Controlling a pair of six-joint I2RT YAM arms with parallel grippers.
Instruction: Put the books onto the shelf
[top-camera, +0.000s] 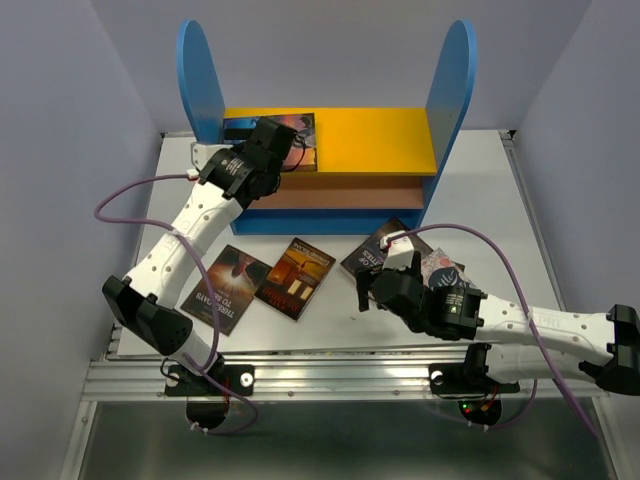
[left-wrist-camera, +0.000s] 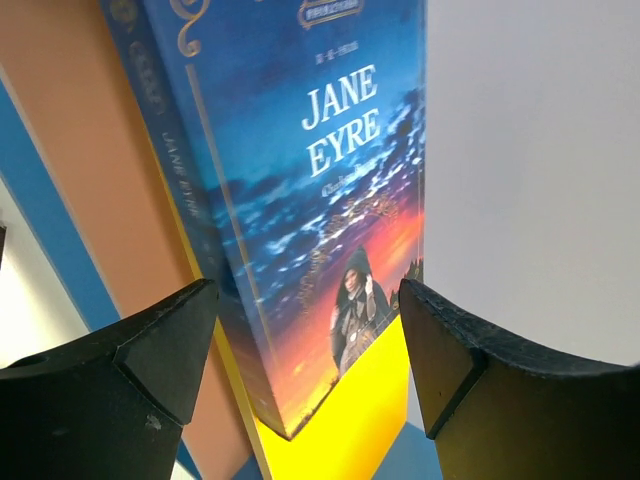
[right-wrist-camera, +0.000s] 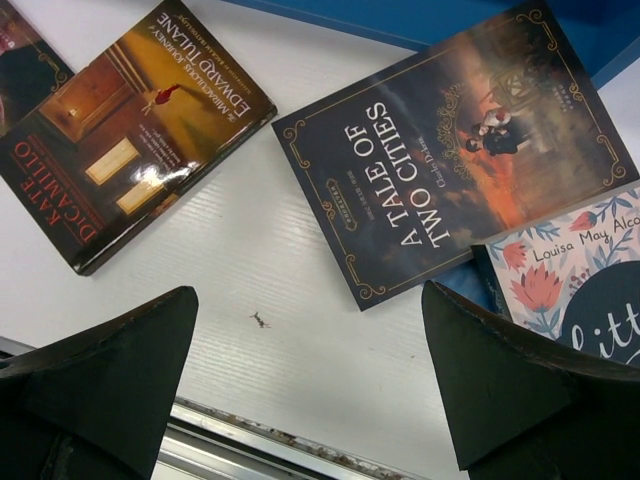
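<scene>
The shelf (top-camera: 370, 140) stands at the back of the table with blue side panels and a yellow top board. A blue-sky book titled Jane Eyre (left-wrist-camera: 310, 180) lies on the yellow board (left-wrist-camera: 370, 430) at its left end. My left gripper (left-wrist-camera: 310, 340) hovers over its near corner, open, with both fingers clear of it. Three books lie on the table: a dark red one (top-camera: 225, 288), an orange-brown one (right-wrist-camera: 130, 130) and A Tale of Two Cities (right-wrist-camera: 450, 150). A floral book (right-wrist-camera: 580, 280) overlaps the last. My right gripper (right-wrist-camera: 310, 350) hangs open above bare table beside them.
The table's metal front rail (right-wrist-camera: 260, 440) runs just below my right gripper. Purple cables (top-camera: 130, 195) loop off both arms. Grey walls close in on the left and right of the table. The brown middle board (top-camera: 340, 195) of the shelf holds nothing visible.
</scene>
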